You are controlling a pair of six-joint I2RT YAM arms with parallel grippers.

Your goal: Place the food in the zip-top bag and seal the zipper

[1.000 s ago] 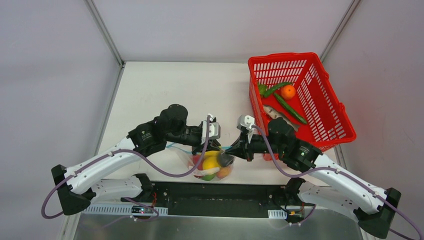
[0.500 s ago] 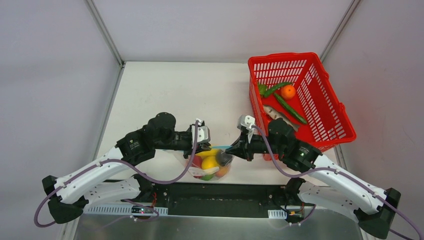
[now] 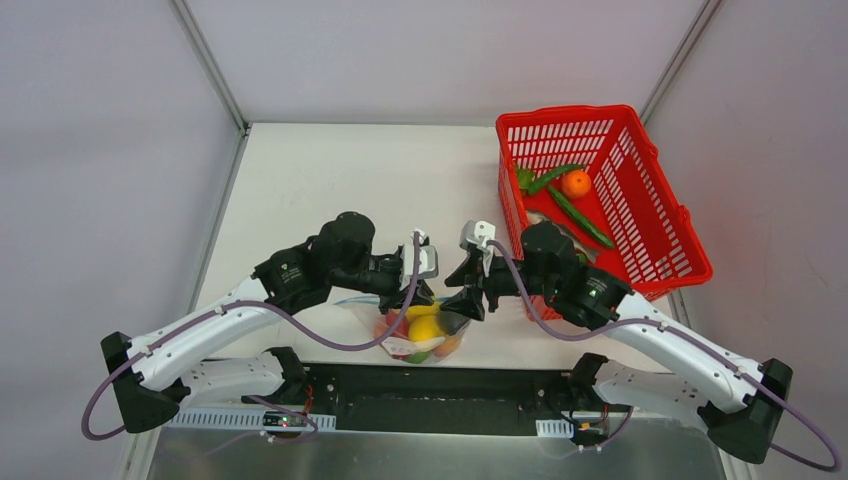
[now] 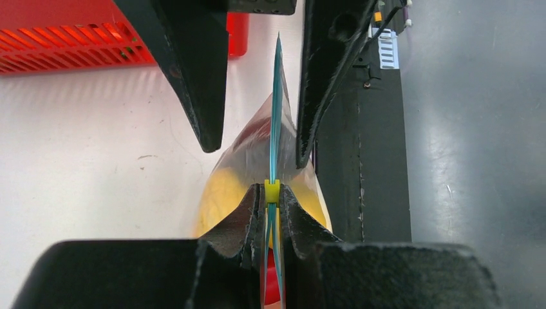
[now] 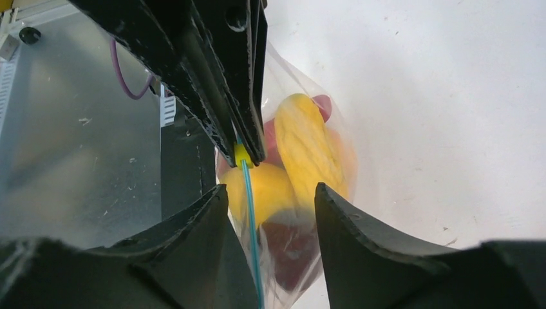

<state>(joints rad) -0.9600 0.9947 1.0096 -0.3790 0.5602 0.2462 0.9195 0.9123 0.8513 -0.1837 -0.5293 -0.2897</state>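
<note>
The clear zip-top bag (image 3: 415, 335) hangs at the table's near edge, holding the food (image 3: 424, 328): yellow, red and orange pieces. In the left wrist view my left gripper (image 4: 273, 199) is shut on the teal zipper (image 4: 277, 116), at its small yellow slider (image 4: 272, 191). My right gripper (image 5: 270, 190) faces it from the other side, open. The zipper (image 5: 251, 219) runs between its fingers, close to the left one. Yellow food (image 5: 302, 148) and a dark red piece (image 5: 290, 248) show through the plastic. From above, the left gripper (image 3: 428, 297) and the right gripper (image 3: 462, 300) almost meet over the bag.
A red mesh basket (image 3: 570, 112) stands at the back right with green pods (image 3: 580, 215) and an orange ball (image 3: 575, 184) inside. Its wall (image 4: 64, 38) shows beyond the right fingers. The dark mounting rail (image 3: 430, 385) lies just below the bag.
My right gripper has opened and let go of the zipper. The left gripper, still shut on the zipper, moved left and then back right toward the right gripper.
</note>
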